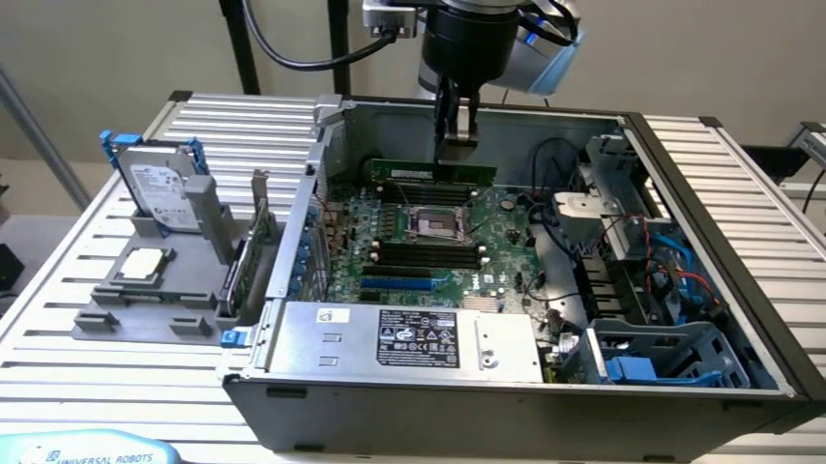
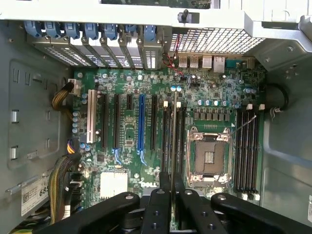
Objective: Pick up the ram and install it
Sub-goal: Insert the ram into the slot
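The ram (image 1: pixel 432 172) is a long thin green stick, held level inside the open computer case (image 1: pixel 722 251) above the far part of the motherboard (image 1: pixel 497 246). My gripper (image 1: pixel 455 145) comes straight down from above and is shut on the ram's top edge near its middle. In the wrist view the ram (image 2: pixel 174 131) appears edge-on as a thin line running out from between the black fingers (image 2: pixel 160 207). It lines up over the black memory slots (image 2: pixel 168 136) beside the CPU socket (image 2: pixel 208 156). A second bank of slots (image 2: pixel 247 151) lies on the socket's other side.
A grey holder (image 1: pixel 142 304) on the exterior view's left carries a hard drive (image 1: pixel 165 193) and a processor (image 1: pixel 139 263). The power supply (image 1: pixel 400 338) fills the case's near side. Cables (image 1: pixel 620 242) and a blue drive cage (image 1: pixel 659 358) sit at the exterior view's right.
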`<state>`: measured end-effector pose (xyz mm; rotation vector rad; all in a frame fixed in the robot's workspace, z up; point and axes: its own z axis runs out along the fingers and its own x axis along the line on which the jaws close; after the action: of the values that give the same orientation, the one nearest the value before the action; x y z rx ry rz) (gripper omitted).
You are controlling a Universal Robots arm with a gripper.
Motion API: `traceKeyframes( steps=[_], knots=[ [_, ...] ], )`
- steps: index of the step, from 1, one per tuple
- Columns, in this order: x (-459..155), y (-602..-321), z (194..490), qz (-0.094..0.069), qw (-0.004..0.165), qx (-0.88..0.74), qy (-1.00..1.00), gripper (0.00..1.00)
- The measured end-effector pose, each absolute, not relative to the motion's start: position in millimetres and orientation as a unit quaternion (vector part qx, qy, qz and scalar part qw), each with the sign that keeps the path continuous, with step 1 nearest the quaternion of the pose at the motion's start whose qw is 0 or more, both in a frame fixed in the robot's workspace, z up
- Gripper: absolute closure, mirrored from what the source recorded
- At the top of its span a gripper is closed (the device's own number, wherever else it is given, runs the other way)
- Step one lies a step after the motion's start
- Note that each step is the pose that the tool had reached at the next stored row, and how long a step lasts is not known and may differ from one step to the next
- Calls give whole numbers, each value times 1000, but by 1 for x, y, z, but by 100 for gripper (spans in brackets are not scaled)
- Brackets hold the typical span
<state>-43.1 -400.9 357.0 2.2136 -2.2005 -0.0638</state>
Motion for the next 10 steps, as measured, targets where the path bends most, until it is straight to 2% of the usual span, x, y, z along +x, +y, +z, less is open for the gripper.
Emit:
traceKeyframes(
  steps=[10],
  knots=[
    [-43, -400, 351, -20, 10, 709, -705, 86]
  ],
)
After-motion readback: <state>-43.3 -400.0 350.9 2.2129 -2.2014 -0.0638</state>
